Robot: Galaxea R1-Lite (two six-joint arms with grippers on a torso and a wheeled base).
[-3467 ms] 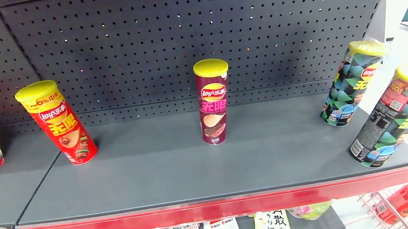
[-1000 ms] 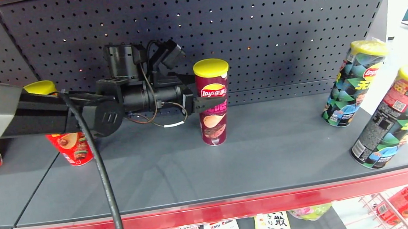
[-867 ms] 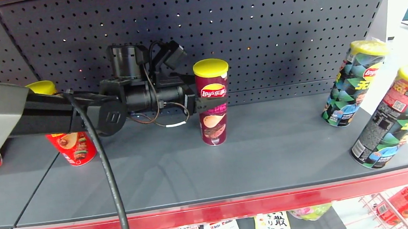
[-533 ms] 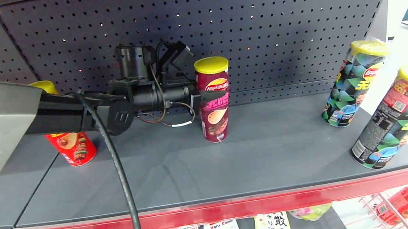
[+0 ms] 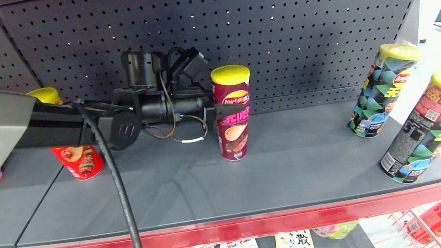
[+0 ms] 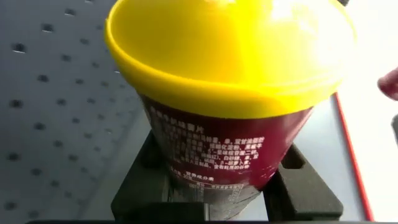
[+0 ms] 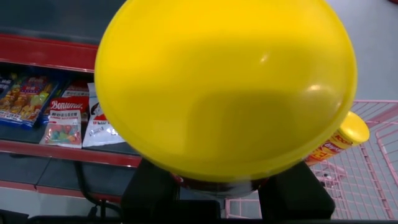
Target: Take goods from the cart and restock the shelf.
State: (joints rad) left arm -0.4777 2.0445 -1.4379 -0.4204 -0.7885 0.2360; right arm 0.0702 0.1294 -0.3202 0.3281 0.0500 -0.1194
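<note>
Left hand [image 5: 232, 109] grips maroon can [image 5: 233, 139]; right hand [image 7: 227, 196] grips yellow-lidded can [image 7: 224, 87].

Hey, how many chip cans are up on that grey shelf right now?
4: red can at the left behind the arm, maroon can mid-shelf in the left gripper, rear teal can and front teal can at the right end.

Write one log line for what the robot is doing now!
left gripper: shut on maroon can | maroon can: upright, mid shelf | right gripper: shut on yellow-lidded can
</note>
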